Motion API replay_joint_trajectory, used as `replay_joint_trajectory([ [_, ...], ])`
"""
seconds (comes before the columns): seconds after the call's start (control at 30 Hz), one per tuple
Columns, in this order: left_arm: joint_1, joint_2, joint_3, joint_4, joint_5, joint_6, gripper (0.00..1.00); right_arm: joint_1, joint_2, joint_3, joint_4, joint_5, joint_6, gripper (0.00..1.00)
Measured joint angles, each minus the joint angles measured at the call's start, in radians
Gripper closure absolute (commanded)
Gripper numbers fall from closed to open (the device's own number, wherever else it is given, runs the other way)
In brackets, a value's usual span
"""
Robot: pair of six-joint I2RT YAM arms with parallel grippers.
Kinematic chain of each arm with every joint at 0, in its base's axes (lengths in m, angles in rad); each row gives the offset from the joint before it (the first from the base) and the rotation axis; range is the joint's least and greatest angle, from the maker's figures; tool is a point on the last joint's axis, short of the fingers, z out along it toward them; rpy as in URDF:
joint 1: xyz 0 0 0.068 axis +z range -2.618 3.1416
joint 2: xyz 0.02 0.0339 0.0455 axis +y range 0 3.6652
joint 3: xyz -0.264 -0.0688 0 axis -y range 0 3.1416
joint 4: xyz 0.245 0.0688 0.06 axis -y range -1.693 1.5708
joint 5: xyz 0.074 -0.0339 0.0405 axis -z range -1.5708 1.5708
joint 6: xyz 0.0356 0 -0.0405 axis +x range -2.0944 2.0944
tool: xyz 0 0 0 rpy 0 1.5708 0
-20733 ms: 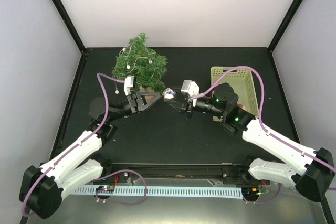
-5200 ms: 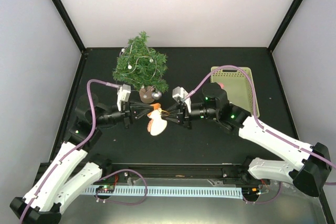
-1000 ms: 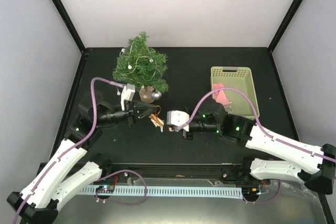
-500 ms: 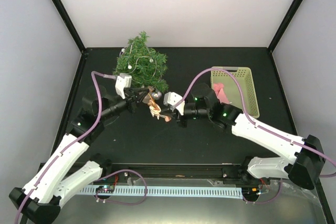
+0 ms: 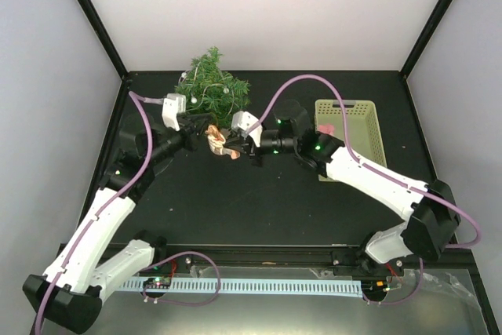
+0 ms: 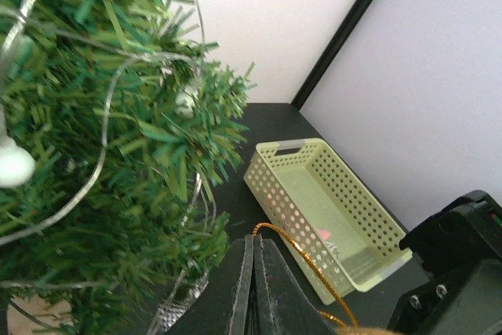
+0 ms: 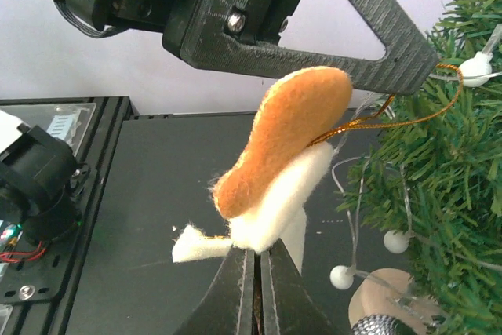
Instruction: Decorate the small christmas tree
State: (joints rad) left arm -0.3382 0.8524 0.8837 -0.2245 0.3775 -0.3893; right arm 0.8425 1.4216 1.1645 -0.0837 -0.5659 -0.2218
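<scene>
The small christmas tree [image 5: 210, 88] stands at the back left of the black table, strung with silver wire and white beads. A felt ornament [image 7: 282, 154], orange with a white underside, hangs in the air just in front of the tree's lower branches [image 7: 459, 186]. My left gripper [image 6: 255, 239] is shut on the ornament's gold loop [image 6: 314, 253]. From below, my right gripper [image 7: 255, 250] is shut on the ornament's white edge. In the top view the ornament [image 5: 220, 144] sits between the left gripper [image 5: 209, 132] and the right gripper [image 5: 234, 152].
A pale green lattice basket [image 5: 357, 147] stands at the right with a pink item [image 5: 329, 129] inside. The tree's round wooden base [image 7: 384, 300] is low at the right in the right wrist view. The enclosure's walls close in the back and sides.
Both grippers have shut on the ornament near the tree's front branches.
</scene>
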Motion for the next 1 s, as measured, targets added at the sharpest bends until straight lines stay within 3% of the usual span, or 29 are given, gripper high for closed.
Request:
replay_joint_trajectory([
  [1.0,0.043,0.15,0.13,0.045,0.008,0.058,0.99,-0.091,0.123,0.082,0.033,-0.026,0.053,0.99],
])
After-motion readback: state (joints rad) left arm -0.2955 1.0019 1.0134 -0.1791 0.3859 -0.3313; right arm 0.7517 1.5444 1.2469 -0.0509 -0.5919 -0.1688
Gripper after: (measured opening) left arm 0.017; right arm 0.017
